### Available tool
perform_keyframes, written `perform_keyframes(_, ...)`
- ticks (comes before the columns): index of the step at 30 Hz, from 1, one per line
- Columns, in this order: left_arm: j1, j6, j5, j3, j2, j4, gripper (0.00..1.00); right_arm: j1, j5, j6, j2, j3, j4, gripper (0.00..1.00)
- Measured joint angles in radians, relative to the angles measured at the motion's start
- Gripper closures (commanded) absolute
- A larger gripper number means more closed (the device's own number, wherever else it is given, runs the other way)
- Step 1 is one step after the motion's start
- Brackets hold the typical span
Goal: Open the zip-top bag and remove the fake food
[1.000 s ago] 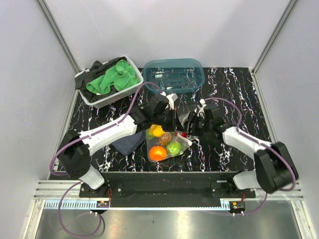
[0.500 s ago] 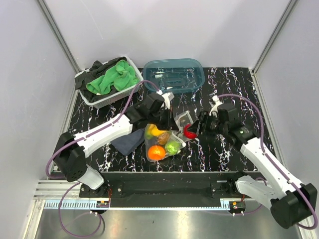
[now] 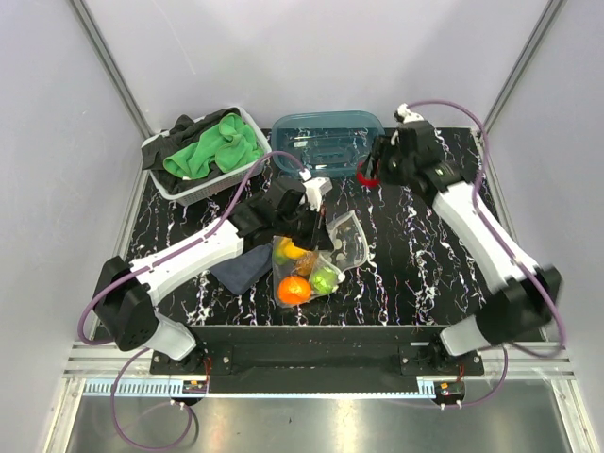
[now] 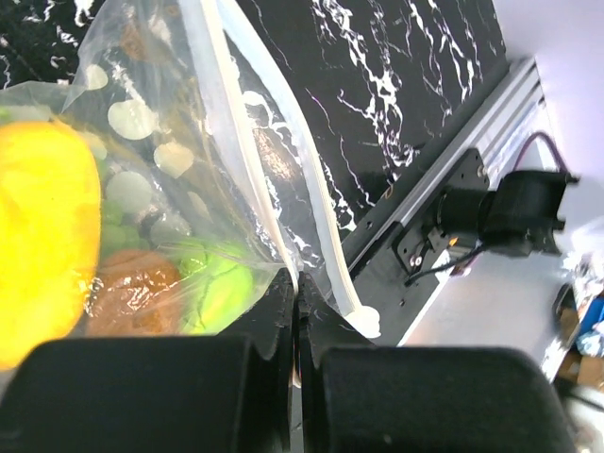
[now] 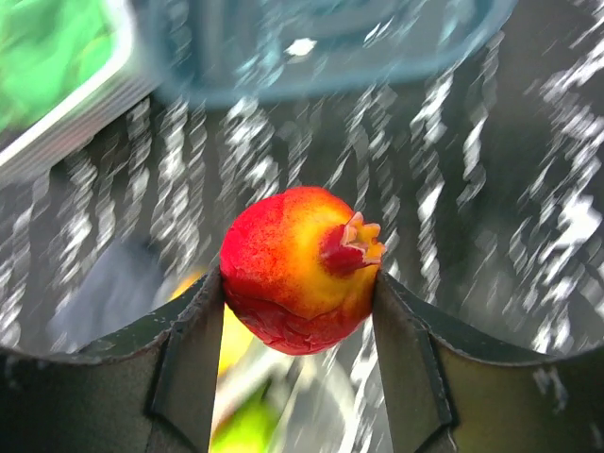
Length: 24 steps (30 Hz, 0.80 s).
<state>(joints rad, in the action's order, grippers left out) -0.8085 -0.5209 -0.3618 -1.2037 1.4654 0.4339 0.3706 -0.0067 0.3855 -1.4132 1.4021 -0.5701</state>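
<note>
The right end effector (image 5: 298,321) grips a red and yellow fake fruit (image 5: 283,255) between its part-open fingers, in the air over the far side of the table (image 3: 425,274), beside the teal tub (image 3: 328,142). The fruit is round and glossy, so I think it could slip out and roll away. The left end effector (image 4: 293,307) is pinched tight on the edge of the zip-top bag (image 4: 189,142), which rests mid-table with more fake food (image 3: 297,290) inside, and this thin film could slide free and the mouth fall shut.
</note>
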Motion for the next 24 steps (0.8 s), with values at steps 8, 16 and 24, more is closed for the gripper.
perform_keyframes(8,0.010,0.169,-0.143,-0.050,0.054,0.043,1.00,-0.092,0.071,-0.082,-0.460,0.310,0.076,0.75)
perform_keyframes(16,0.033,0.315,-0.287,-0.103,0.096,0.088,1.00,-0.134,0.096,-0.117,-0.756,0.537,0.094,0.52)
perform_keyframes(24,0.074,0.364,-0.339,-0.104,0.096,0.110,0.96,-0.140,0.092,-0.129,-0.894,0.701,0.045,0.14)
